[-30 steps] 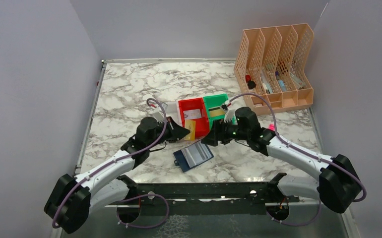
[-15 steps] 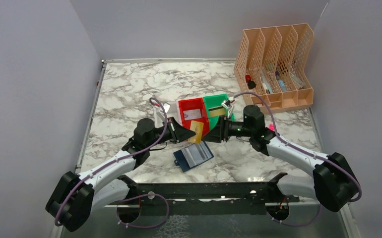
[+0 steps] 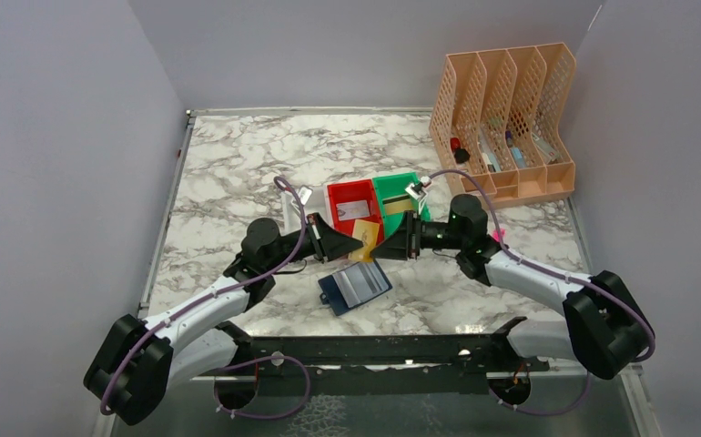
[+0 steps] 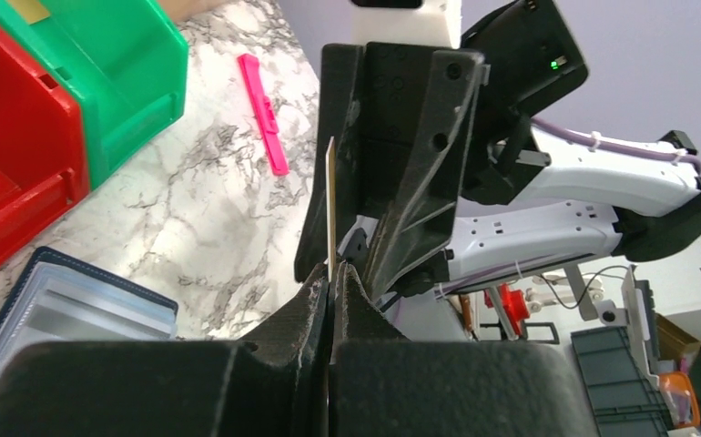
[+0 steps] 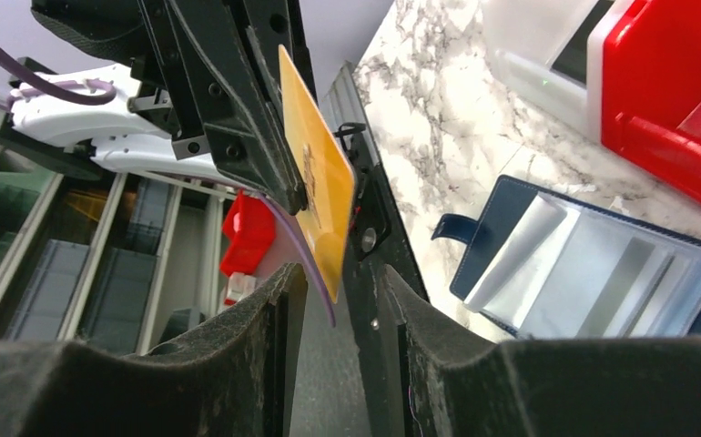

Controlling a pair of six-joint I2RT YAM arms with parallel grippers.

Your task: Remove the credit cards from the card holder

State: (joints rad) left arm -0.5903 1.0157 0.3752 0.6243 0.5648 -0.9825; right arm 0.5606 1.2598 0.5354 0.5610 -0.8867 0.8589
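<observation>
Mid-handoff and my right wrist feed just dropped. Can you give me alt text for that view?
The left gripper pinches a tan-gold card, its lower corner hanging between the right gripper's open jaws. To the right, the open card holder lies on the marble table near a red bin.

The left arm (image 3: 203,303) and right arm (image 3: 533,273) are being held well above the table and angled inward, pincers tip to tip, the left gripper (image 4: 330,278) being clamped on a tan-gold card (image 5: 315,173) standing ahead of its tips, the right gripper (image 5: 338,287) being held with jaws parted either side of that card's edge.
</observation>
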